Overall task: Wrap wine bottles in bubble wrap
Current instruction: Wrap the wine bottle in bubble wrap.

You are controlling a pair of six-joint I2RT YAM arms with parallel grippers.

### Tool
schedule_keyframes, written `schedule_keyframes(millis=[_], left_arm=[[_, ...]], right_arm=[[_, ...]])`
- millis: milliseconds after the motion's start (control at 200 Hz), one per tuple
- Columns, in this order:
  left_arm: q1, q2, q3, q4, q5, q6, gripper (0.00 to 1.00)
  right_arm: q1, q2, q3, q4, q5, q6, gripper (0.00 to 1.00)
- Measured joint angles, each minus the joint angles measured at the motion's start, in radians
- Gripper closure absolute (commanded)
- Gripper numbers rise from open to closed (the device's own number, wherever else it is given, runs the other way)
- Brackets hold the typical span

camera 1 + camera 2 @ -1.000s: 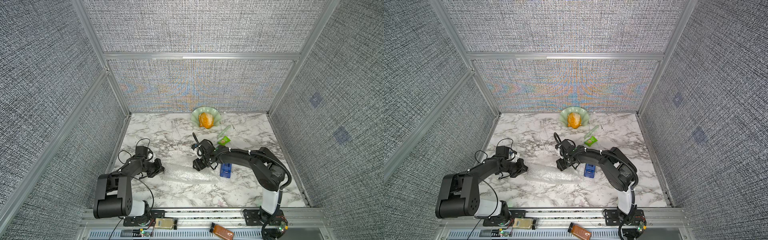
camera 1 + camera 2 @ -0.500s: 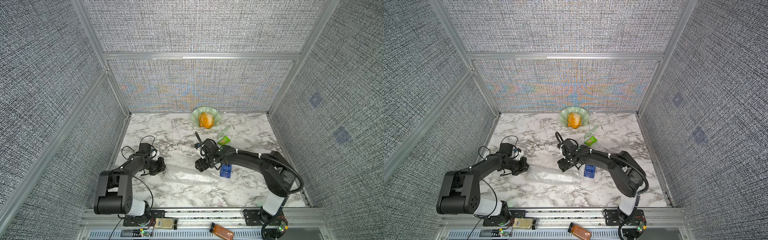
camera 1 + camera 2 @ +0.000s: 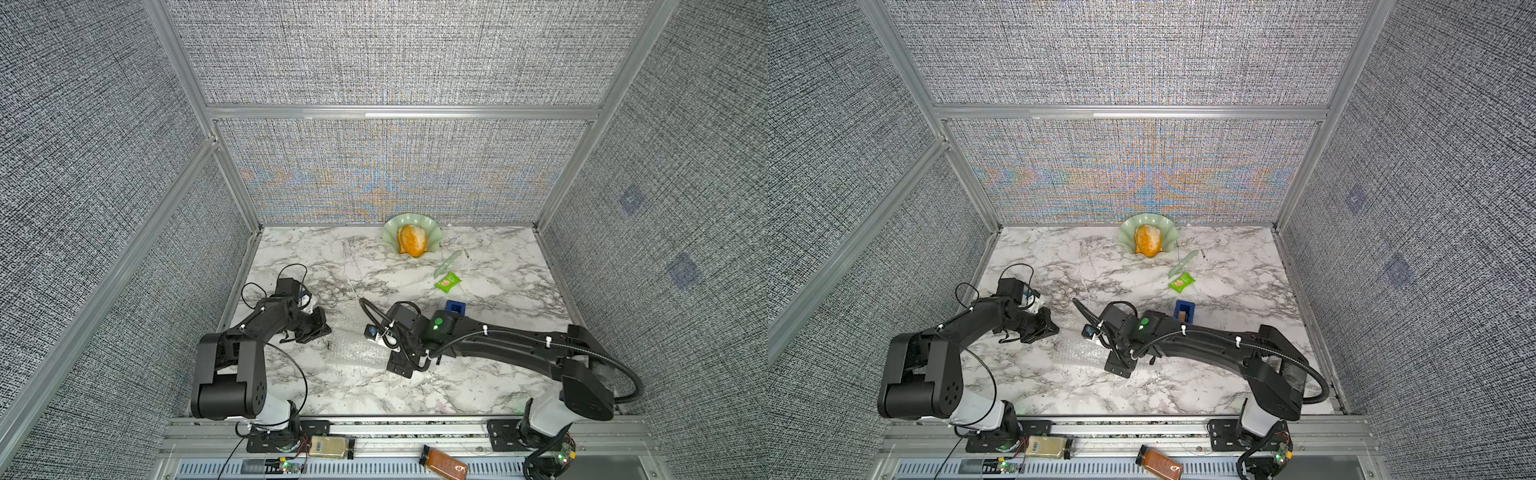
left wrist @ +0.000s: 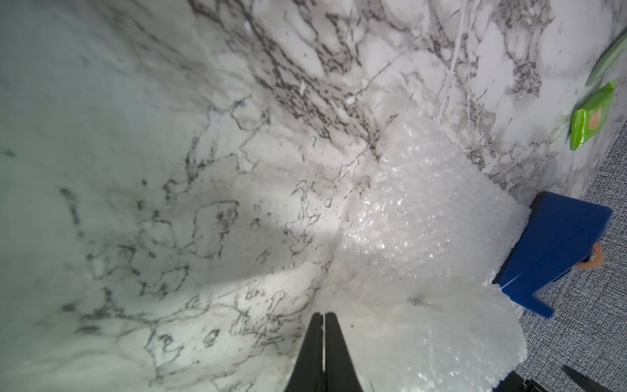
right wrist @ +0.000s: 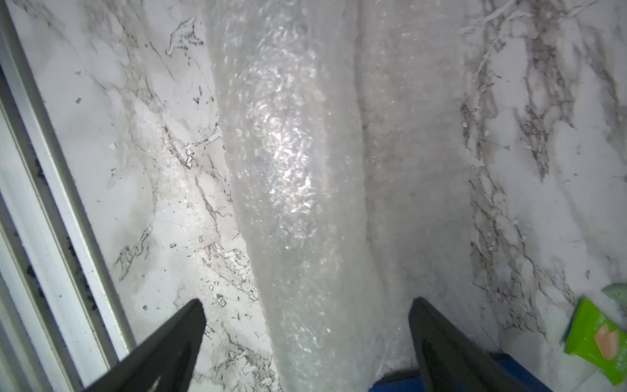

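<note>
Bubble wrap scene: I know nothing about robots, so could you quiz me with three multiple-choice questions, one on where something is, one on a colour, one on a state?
1. The bubble wrap lies: A) against the back wall B) on the marble table, between the left gripper and the right gripper C) on a shelf.
2. The small packet near the bowl is: A) green B) red C) black.
3. The right gripper's jaws are: A) pressed shut B) clamped on the packet C) open, astride the bubble wrap.

Answers: B, both top views show it on the marble between the two arms. A, it is bright green in both top views. C, the right wrist view shows the jaws wide apart, one on each side of the bubble wrap.
</note>
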Motion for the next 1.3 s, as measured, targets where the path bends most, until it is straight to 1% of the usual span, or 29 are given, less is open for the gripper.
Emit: schedule_keyframes(millis=[100,225,355,465,540,645,680,815,855,900,1000,1120,1241,1301], left_arm=[[0.000,0.006,0.008,-0.007,-0.006,0.007,0.92],[0.000,0.011,0.018,-0.016,-0.007,0.018,0.92],[0.001,0.000,0.027,-0.032,-0.014,0.024,0.92],[0.002,-0.024,0.039,-0.040,-0.019,0.026,0.92],[0.002,-0.055,0.055,-0.050,-0.028,0.029,0.86],[0.002,-0.119,0.081,-0.068,-0.051,0.028,0.81],[0.002,-0.143,0.089,-0.072,-0.060,0.028,0.77],[-0.011,-0.249,0.092,-0.071,-0.083,0.016,0.59],[-0.028,-0.284,0.071,-0.053,-0.084,0.007,0.53],[-0.053,-0.318,0.041,-0.029,-0.074,-0.005,0.49],[-0.136,-0.387,-0.054,0.052,-0.049,-0.093,0.44],[-0.247,-0.435,-0.147,0.179,-0.041,-0.238,0.39],[-0.304,-0.463,-0.219,0.288,-0.043,-0.363,0.31],[-0.326,-0.477,-0.269,0.357,-0.042,-0.419,0.31]], right_arm=[[0.005,0.069,0.014,-0.006,0.004,-0.013,0.08],[-0.031,0.141,0.031,-0.011,-0.012,-0.016,0.12],[-0.084,0.176,0.034,-0.010,-0.087,-0.012,0.21],[-0.110,0.199,0.034,-0.011,-0.146,-0.008,0.32],[-0.127,0.217,0.034,-0.009,-0.179,-0.007,0.39],[-0.169,0.233,0.035,0.000,-0.249,0.018,0.49],[-0.185,0.234,0.035,0.003,-0.282,0.022,0.52],[-0.234,0.227,0.016,0.035,-0.376,0.091,0.55],[-0.241,0.224,0.008,0.048,-0.399,0.123,0.55],[-0.246,0.222,0.000,0.063,-0.422,0.158,0.55],[-0.248,0.225,-0.010,0.098,-0.471,0.242,0.55],[-0.256,0.227,-0.029,0.158,-0.526,0.354,0.54],[-0.264,0.218,-0.072,0.260,-0.579,0.479,0.54],[-0.267,0.214,-0.095,0.314,-0.602,0.535,0.54]])
